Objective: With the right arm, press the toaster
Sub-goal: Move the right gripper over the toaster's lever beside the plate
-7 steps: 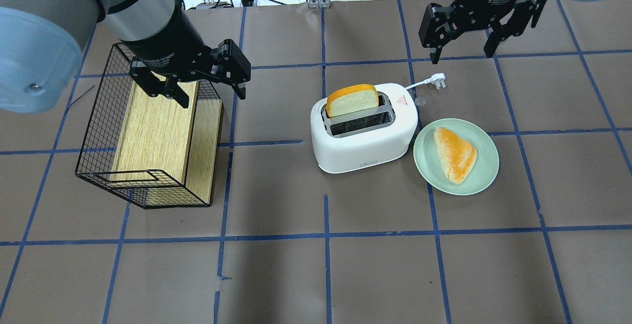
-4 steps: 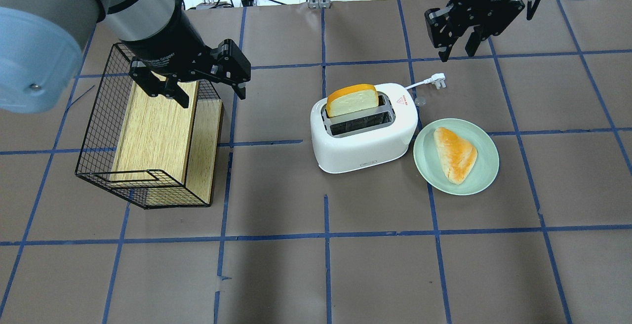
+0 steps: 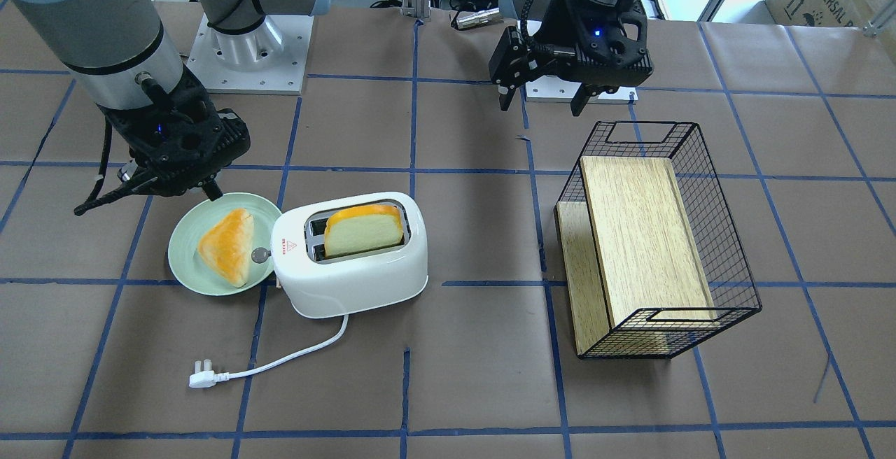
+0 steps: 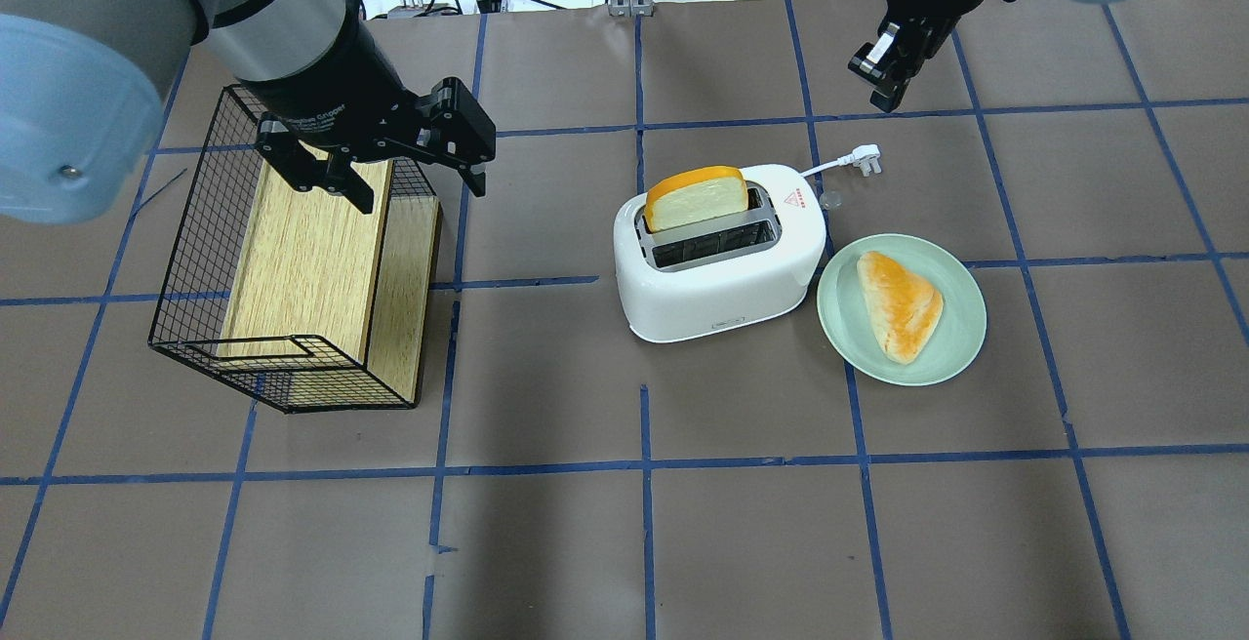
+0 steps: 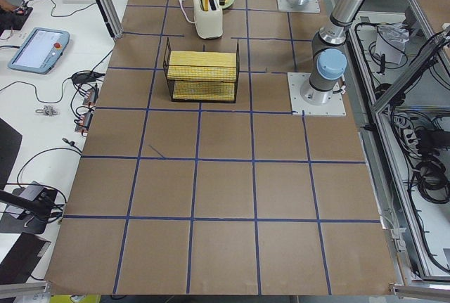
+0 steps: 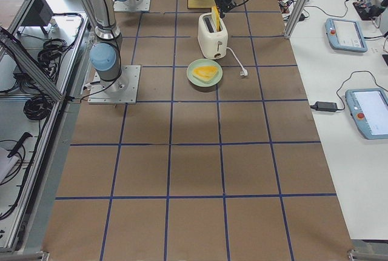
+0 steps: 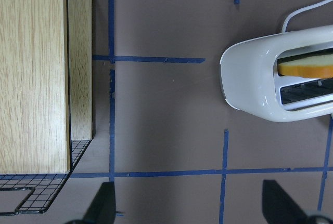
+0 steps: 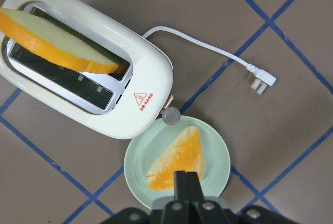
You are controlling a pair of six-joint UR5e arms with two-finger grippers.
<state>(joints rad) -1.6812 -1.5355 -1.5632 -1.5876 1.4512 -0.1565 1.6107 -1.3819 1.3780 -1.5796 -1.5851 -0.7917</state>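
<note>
The white toaster [image 4: 722, 260] stands mid-table with one orange-crusted bread slice [image 4: 696, 198] upright in its far slot; its silver knob [image 4: 831, 199] sticks out on the plate side. It also shows in the front view [image 3: 350, 263] and the right wrist view [image 8: 88, 63]. My right gripper [image 4: 886, 94] is shut and empty, hovering beyond the toaster's knob end, apart from it; its closed fingers [image 8: 186, 185] show over the plate. My left gripper [image 4: 420, 193] is open and empty above the wire basket.
A green plate [image 4: 966, 328] with a triangular bread piece [image 4: 900, 303] sits against the toaster's knob side. The white cord ends in a plug [image 4: 866, 160] on the table. A black wire basket [image 4: 195, 260] holding a wooden board [image 4: 302, 260] lies at the left.
My right gripper has gone from open to shut, turned about its axis and shifted slightly. The left arm, toaster and plate have not moved.
</note>
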